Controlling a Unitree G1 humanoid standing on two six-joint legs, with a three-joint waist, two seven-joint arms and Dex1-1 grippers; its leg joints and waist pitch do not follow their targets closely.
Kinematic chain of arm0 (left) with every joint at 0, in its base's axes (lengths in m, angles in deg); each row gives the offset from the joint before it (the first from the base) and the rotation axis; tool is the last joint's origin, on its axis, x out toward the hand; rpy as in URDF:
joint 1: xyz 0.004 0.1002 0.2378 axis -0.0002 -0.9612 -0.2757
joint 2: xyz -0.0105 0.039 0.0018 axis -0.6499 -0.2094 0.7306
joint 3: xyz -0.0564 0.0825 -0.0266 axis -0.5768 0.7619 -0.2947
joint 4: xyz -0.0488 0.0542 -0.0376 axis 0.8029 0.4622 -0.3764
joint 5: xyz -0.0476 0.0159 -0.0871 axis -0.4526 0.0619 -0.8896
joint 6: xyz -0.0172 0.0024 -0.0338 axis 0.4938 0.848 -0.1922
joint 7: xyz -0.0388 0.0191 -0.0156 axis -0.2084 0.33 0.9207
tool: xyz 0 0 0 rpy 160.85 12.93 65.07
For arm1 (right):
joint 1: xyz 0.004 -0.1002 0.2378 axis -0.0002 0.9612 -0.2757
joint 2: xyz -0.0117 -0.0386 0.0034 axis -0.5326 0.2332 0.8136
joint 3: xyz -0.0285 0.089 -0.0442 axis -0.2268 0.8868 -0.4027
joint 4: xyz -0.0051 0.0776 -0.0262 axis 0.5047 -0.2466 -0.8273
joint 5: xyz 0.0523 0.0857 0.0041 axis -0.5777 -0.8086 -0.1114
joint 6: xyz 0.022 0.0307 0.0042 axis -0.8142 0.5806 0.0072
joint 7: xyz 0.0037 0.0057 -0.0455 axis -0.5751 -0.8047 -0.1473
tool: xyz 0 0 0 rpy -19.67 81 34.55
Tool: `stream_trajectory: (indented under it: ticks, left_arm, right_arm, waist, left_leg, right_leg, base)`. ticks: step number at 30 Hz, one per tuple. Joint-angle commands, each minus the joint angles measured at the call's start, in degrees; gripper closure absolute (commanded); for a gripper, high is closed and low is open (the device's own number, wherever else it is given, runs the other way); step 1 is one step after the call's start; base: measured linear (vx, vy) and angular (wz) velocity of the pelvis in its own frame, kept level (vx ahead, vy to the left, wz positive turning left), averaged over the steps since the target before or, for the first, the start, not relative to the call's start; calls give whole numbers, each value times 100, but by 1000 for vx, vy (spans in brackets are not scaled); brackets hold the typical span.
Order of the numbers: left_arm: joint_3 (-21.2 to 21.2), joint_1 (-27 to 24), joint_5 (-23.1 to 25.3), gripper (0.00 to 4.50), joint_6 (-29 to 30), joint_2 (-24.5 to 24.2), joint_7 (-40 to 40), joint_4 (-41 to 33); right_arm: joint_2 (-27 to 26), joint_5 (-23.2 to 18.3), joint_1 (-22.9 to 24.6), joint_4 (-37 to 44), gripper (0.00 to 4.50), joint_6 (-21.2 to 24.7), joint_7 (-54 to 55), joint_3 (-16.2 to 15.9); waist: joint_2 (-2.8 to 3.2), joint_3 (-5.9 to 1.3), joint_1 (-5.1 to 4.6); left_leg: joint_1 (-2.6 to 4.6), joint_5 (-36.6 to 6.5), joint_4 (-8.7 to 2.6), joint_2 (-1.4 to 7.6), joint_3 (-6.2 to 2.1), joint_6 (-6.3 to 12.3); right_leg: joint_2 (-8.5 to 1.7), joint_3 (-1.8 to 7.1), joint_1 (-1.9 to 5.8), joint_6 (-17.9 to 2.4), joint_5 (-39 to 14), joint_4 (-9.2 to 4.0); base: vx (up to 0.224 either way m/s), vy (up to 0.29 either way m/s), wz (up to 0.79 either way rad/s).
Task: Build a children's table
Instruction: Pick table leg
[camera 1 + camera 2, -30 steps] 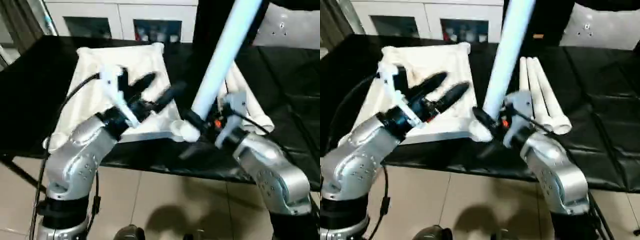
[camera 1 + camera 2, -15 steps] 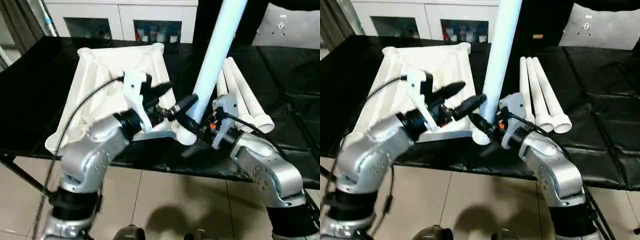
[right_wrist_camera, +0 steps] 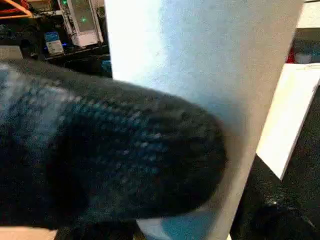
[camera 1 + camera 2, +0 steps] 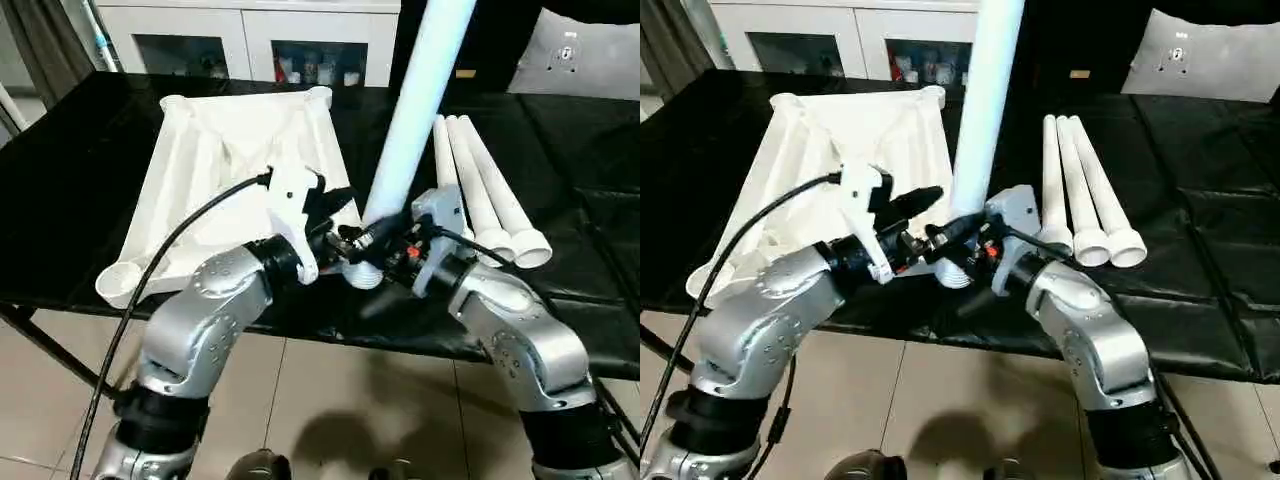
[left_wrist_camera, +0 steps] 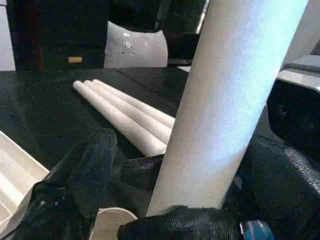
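Right fingers (image 4: 378, 238) stay clamped low on a long white tapered tubular leg (image 4: 412, 108), upright, its foot at the near corner socket of the white square ribbed plastic top (image 4: 215, 170) on the black tabletop (image 4: 70, 130). Left fingers (image 4: 925, 215), spread apart, have moved in beside it, possibly touching. Three spare white legs (image 4: 1080, 190) lie beyond.

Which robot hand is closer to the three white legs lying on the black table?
Right. The right gripper holds the upright leg just beside the three lying legs. The left gripper is farther away, on the other side of the upright leg, over the tabletop's near corner.
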Motion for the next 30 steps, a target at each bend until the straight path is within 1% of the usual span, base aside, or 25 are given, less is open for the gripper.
stream_trajectory:
  ticks: [1, 2, 3, 5, 10, 13, 17, 18, 19, 20, 21, 22, 23, 24, 26, 27, 29, 30]
  left_arm:
    - [8, 104, 64, 60, -118, 69, -142, -13]
    - [-2, 91, 72, 60, -132, 107, -194, -26]
    - [-12, 89, 97, 60, -147, 147, -225, -15]
    - [-30, 92, 154, 60, -210, 202, -271, 14]
    - [-16, 105, 275, 60, -279, 246, -355, 49]
    - [29, 131, 451, 60, -350, 232, -462, 97]
    - [231, 141, 823, 60, -522, 88, -514, 171]
    - [297, 146, 971, 60, -621, 56, -549, 220]
    - [327, 152, 1031, 60, -667, 47, -556, 250]
    - [371, 141, 1100, 60, -751, 29, -535, 285]
    - [468, 104, 1231, 60, -888, -32, -495, 345]
    - [639, 15, 1436, 60, -1150, -152, -393, 454]
    - [670, -2, 1475, 60, -1205, -175, -375, 474]
    - [725, -15, 1557, 60, -1311, -218, -348, 533]
    - [672, -71, 1501, 60, -1310, -155, -339, 643]
    - [659, -106, 1483, 60, -1329, -142, -330, 673]
    - [664, -121, 1497, 60, -1362, -143, -321, 689]
    - [673, -163, 1515, 60, -1463, -147, -280, 758]
  right_arm:
    - [-42, 21, -125, -33, 259, -117, 4, -20]
    - [-53, 27, -123, -37, 259, -128, 18, -17]
    - [-63, 39, -127, -48, 259, -133, 16, -6]
    - [-76, 51, -136, -67, 259, -134, 9, 16]
    - [-98, 87, -172, -138, 259, -179, 42, 42]
    - [-119, 97, -204, -194, 259, -211, 53, 52]
    - [-169, 148, -206, -263, 259, -288, 72, 27]
    - [-197, 161, -207, -291, 259, -330, 88, 30]
    - [-208, 163, -211, -309, 259, -351, 94, 36]
    - [-216, 167, -212, -332, 259, -373, 95, 34]
    - [-219, 195, -194, -368, 259, -428, 78, 5]
    - [-203, 277, -127, -452, 259, -597, -7, -88]
    - [-201, 292, -113, -468, 259, -631, -24, -105]
    - [-210, 312, -98, -526, 259, -696, -36, -112]
    - [-256, 331, -23, -681, 259, -938, -133, -106]
    - [-277, 352, 39, -745, 259, -1056, -169, -115]
    - [-289, 369, 66, -770, 259, -1101, -181, -116]
    - [-315, 384, 136, -843, 259, -1205, -228, -120]
  waist:
    - [-77, -480, 7]
    - [-82, -482, 6]
    - [-61, -492, 14]
    - [-84, -490, 18]
    - [-87, -494, 27]
    - [-87, -488, 26]
    - [-88, -485, 27]
    - [-65, -481, 30]
    - [-64, -484, 24]
    - [-77, -486, 18]
    - [-75, -487, 23]
    - [-74, -489, 25]
    - [-71, -489, 23]
    - [-45, -499, 25]
    - [-55, -490, 10]
    - [-58, -499, 13]
    - [-55, -499, 11]
    - [-12, -499, 20]
  left_leg:
    - [133, -1000, -411, 496, -212, 254]
    - [128, -981, -409, 498, -211, 262]
    - [132, -965, -403, 498, -213, 263]
    - [132, -979, -400, 494, -204, 277]
    - [131, -938, -401, 498, -211, 307]
    - [134, -975, -397, 493, -206, 297]
    - [131, -1009, -407, 494, -211, 288]
    - [130, -1013, -411, 499, -219, 276]
    - [133, -1016, -412, 503, -219, 270]
    - [132, -1017, -412, 502, -218, 275]
    - [134, -1014, -412, 500, -221, 285]
    - [130, -1006, -412, 499, -223, 292]
    - [128, -1049, -413, 504, -223, 282]
    - [133, -1015, -411, 504, -222, 266]
    - [124, -1062, -417, 506, -218, 257]
    - [131, -1056, -408, 510, -210, 266]
    - [125, -1029, -414, 510, -216, 292]
    - [132, -1063, -410, 511, -224, 303]
  right_leg:
    - [-561, 350, 274, -1053, -1280, -533]
    - [-561, 351, 280, -1055, -1261, -530]
    - [-565, 350, 282, -1058, -1247, -527]
    - [-561, 351, 275, -1060, -1246, -535]
    - [-554, 342, 275, -1034, -1255, -532]
    - [-558, 344, 271, -1024, -1331, -540]
    - [-553, 346, 261, -954, -1393, -554]
    - [-560, 347, 263, -953, -1377, -545]
    - [-555, 346, 257, -951, -1350, -543]
    - [-558, 347, 263, -972, -1293, -543]
    - [-558, 347, 263, -980, -1269, -547]
    - [-555, 343, 265, -974, -1258, -545]
    - [-565, 347, 261, -951, -1278, -542]
    - [-567, 349, 266, -962, -1211, -526]
    - [-567, 346, 267, -1019, -1146, -527]
    - [-578, 352, 263, -1061, -1087, -527]
    - [-569, 345, 270, -1117, -1003, -509]
    - [-572, 343, 269, -1131, -1021, -507]
  base:
    - [0, 0, 0]
    - [0, 0, 0]
    - [0, 0, 0]
    - [0, 0, 0]
    - [0, 0, 0]
    - [0, 0, 0]
    - [0, 0, 0]
    - [0, 0, 0]
    - [0, 0, 0]
    - [0, 0, 0]
    - [0, 0, 0]
    - [0, 0, 0]
    - [0, 0, 0]
    - [0, 0, 0]
    - [0, 0, 0]
    - [0, 0, 0]
    - [0, 0, 0]
    - [0, 0, 0]
